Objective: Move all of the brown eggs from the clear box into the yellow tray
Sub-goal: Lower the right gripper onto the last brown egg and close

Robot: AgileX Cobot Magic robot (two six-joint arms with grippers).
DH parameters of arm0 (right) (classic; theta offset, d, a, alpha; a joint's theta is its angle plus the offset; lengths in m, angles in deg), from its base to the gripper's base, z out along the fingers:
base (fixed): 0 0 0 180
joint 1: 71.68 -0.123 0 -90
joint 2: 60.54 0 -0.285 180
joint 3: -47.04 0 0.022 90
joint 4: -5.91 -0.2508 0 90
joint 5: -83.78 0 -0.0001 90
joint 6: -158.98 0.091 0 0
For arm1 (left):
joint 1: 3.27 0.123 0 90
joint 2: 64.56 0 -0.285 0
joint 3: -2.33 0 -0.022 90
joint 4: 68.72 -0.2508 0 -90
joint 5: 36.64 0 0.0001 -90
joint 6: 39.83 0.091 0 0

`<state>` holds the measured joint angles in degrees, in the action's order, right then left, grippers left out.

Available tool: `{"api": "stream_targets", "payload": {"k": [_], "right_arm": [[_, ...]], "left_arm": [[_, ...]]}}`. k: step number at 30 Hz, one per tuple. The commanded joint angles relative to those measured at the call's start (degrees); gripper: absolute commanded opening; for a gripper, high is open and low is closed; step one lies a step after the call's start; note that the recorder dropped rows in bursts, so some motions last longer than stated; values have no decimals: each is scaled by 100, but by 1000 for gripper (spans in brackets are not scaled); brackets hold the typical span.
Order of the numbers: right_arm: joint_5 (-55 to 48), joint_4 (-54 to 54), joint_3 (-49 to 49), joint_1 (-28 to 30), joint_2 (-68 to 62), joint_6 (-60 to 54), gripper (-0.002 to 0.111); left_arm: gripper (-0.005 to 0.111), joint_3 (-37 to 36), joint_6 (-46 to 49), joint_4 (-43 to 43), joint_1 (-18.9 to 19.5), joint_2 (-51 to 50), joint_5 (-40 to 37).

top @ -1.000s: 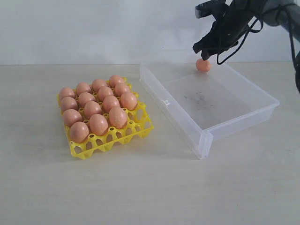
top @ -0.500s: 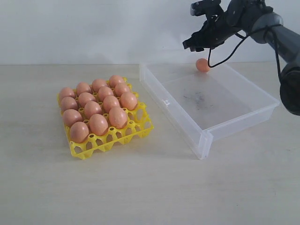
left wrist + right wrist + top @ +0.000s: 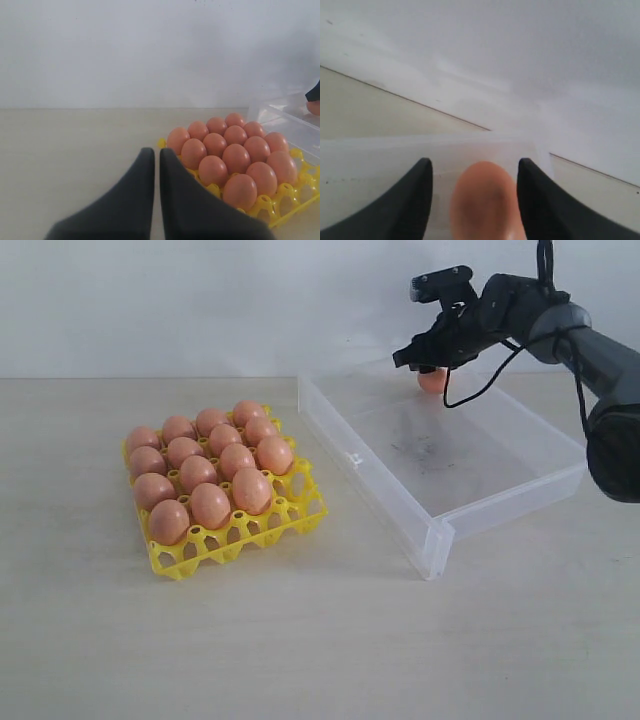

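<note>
Egg (image 3: 433, 381), the last one in the box (image 3: 440, 540), rests against the box's far wall. Your right tool (image 3: 475, 165) straddles it, fingers apart; the left tool (image 3: 152, 155) is closed and empty. Close gently: if the wall blocks one finger, the off-centre pinch may squirt the egg away.

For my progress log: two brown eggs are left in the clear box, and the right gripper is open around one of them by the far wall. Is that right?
Not quite. Only one brown egg is left in the clear box, as the exterior view shows. The right gripper is indeed open around it by the far wall.
</note>
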<state>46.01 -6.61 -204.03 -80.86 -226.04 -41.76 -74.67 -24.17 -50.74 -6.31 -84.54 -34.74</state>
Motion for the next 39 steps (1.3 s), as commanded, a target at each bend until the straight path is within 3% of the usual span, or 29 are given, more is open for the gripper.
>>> {"api": "stream_targets", "payload": {"k": [1, 16, 19, 23, 26, 34, 39], "right_arm": [[88, 31, -32, 168, -35, 87, 47], [-1228, 2, -43, 199, -59, 74, 42], [-1363, 84, -43, 199, -59, 74, 30], [-1135, -22, -43, 199, -27, 74, 3], [-997, -239, -43, 188, -1, 51, 0], [-238, -2259, -43, 188, 34, 52, 0], [-194, -3568, -30, 113, 129, -863, 0]], "left_arm": [[4, -22, 30, 30, -29, -18, 67], [4, -22, 30, 30, -29, -18, 67], [4, -22, 30, 30, -29, -18, 67], [4, -22, 30, 30, -29, -18, 67], [4, -22, 30, 30, -29, -18, 67], [4, -22, 30, 30, -29, -18, 67], [4, -22, 30, 30, -29, -18, 67]]}}
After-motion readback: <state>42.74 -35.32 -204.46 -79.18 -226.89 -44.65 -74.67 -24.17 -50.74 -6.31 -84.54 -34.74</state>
